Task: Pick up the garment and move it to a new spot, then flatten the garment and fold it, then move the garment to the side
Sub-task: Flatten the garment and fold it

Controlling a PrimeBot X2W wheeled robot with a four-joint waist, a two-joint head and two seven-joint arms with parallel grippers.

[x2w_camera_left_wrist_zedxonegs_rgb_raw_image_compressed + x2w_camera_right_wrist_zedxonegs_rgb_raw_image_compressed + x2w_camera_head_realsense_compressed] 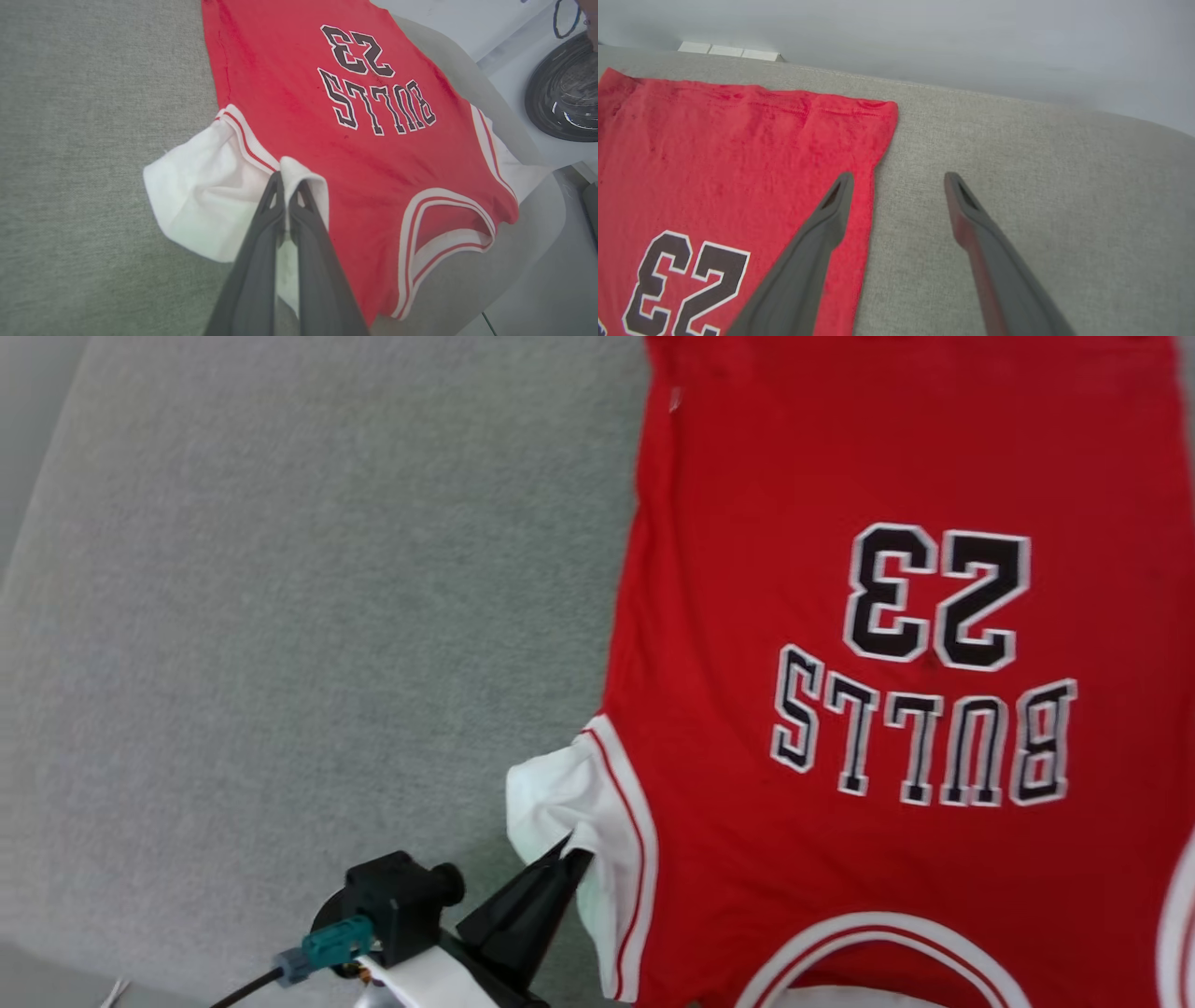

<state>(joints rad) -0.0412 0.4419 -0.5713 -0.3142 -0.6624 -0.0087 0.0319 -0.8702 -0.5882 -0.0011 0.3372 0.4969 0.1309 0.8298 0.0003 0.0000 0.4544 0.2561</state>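
Grey woven upholstery [280,616] stretched below my head camera, and on its right half the bright red thin-fabric jersey with white short sleeves and black-and-white print [794,523] lay spread flat, my left gripper [574,857] at its near white sleeve [551,793]. From my left wrist, both dark fingers [252,261] were clamped on a raised fold of that sleeve, which drooped limp, so I judged the cloth light, soft and quick to slip. From my right wrist, my right gripper [899,179] stood spread wide and empty, straddling the jersey's side edge near the hem corner, a sound place to pinch.
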